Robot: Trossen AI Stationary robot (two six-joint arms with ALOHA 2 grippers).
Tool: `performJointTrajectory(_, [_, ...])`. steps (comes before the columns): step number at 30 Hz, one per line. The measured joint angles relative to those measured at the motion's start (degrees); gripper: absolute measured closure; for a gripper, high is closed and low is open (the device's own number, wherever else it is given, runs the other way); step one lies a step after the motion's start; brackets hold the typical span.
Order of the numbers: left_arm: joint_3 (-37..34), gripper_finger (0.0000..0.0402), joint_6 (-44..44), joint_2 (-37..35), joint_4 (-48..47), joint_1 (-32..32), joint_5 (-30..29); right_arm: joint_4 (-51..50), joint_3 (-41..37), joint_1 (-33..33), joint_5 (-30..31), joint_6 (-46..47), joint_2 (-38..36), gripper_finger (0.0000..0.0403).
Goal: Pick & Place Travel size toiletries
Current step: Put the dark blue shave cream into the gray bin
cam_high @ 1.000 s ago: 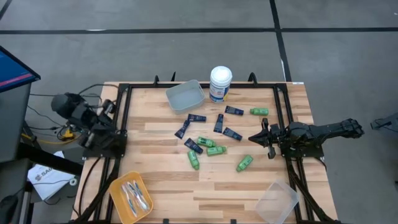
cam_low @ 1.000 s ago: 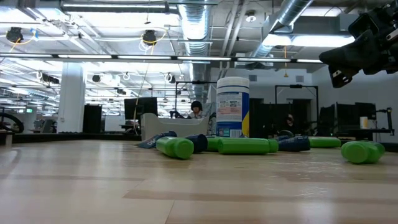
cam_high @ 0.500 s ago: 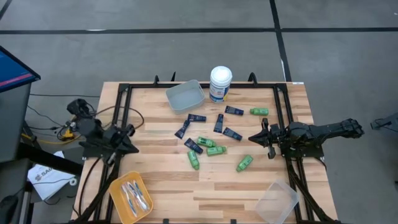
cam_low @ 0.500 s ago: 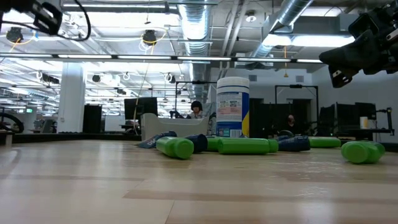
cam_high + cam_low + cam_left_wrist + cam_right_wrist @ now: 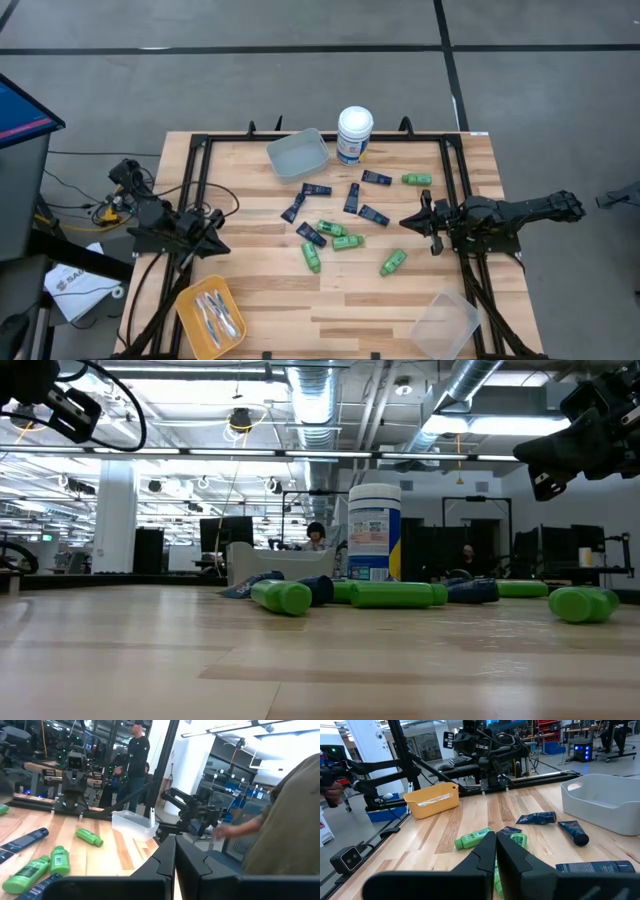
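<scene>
Green little bottles [image 5: 347,242] and dark navy tubes [image 5: 352,198] lie flat and scattered on the middle of the wooden table; one bottle [image 5: 417,180] lies farther right. Thin toothbrushes [image 5: 215,314] lie in an orange bin [image 5: 189,301] at the near left. My left gripper [image 5: 218,243] is shut and empty at the table's left edge, above the wood, left of the pile; its fingers [image 5: 165,862] meet. My right gripper [image 5: 405,222] is shut and empty at the right, just right of the pile, also seen in its wrist view [image 5: 496,836].
A grey bin [image 5: 297,153] and a tall white canister [image 5: 354,135] stand at the far edge. A clear bin [image 5: 445,323] sits at the near right corner. A black frame [image 5: 198,180] runs along the table's sides. People stand beyond the table [image 5: 137,755].
My left arm has unfolded from its raised pose beside the table, come down, and swung toward the table's near edge and right, so its shut gripper now reaches over the left edge. The right arm and the toiletries have kept still.
</scene>
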Motion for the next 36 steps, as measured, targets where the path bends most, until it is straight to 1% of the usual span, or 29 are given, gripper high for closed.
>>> performJointTrajectory(4, [0.0, 0.0401, 3.9, 0.6, -0.1, 0.0, -2.7, 0.0, 0.0, 0.0, 0.0, 0.0, 0.0, 0.0397])
performJointTrajectory(7, [0.0, 0.0401, 4.2, 1.3, 0.1, 0.0, -3.0, 0.0, 0.0, 0.0, 0.0, 0.0, 0.0, 0.0397])
performJointTrajectory(9, [0.0, 0.0401, 3.6, 1.8, 0.1, 0.0, -3.0, 0.4, 0.0, -0.4, 1.4, 0.0, 0.0, 0.0397])
performJointTrajectory(11, [0.0, 0.0401, 0.7, 2.5, 0.5, 0.0, -3.0, 0.6, 0.0, -1.0, 3.2, 0.0, 0.0, 0.0397])
performJointTrajectory(12, [0.0, 0.0401, -0.4, 2.7, 0.8, 0.0, -3.0, 0.5, 0.0, -1.4, 3.3, 0.0, 0.0, 0.0397])
performJointTrajectory(16, [0.0, 0.0401, -0.5, 2.8, 4.5, 0.0, -2.9, 0.5, 0.0, -2.4, 3.3, 0.0, 0.0, 0.0397])
performJointTrajectory(18, [0.0, 0.0401, 0.3, 2.7, 5.8, 0.0, -0.9, 0.5, 0.0, -2.6, 3.3, 0.0, 0.0, 0.0397])
performJointTrajectory(21, [0.0, 0.0401, 1.0, 1.8, 6.4, 0.0, 9.4, 0.5, 0.0, -2.7, 3.3, 0.0, 0.0, 0.0397])
performJointTrajectory(22, [0.0, 0.0401, 0.9, 1.5, 6.4, 0.0, 12.0, 0.5, 0.0, -2.6, 3.3, 0.0, 0.0, 0.0397])
performJointTrajectory(23, [0.0, 0.0401, 0.7, 1.0, 6.6, -0.1, 13.3, 0.5, 0.0, -2.7, 3.3, 0.0, 0.0, 0.0397])
performJointTrajectory(29, [-0.4, 0.0401, 4.2, -0.2, 6.8, 0.0, 17.9, 0.5, 0.0, -2.6, 3.3, 0.0, 0.0, 0.0397])
performJointTrajectory(32, [-0.7, 0.0401, 3.4, 0.4, 7.0, 0.0, 18.1, 0.5, 0.0, -2.6, 3.3, 0.0, 0.0, 0.0397])
performJointTrajectory(36, [-0.7, 0.0401, -0.4, 1.1, 12.5, 0.0, 17.3, 0.5, 0.0, -2.6, 3.3, 0.0, 0.0, 0.0397])
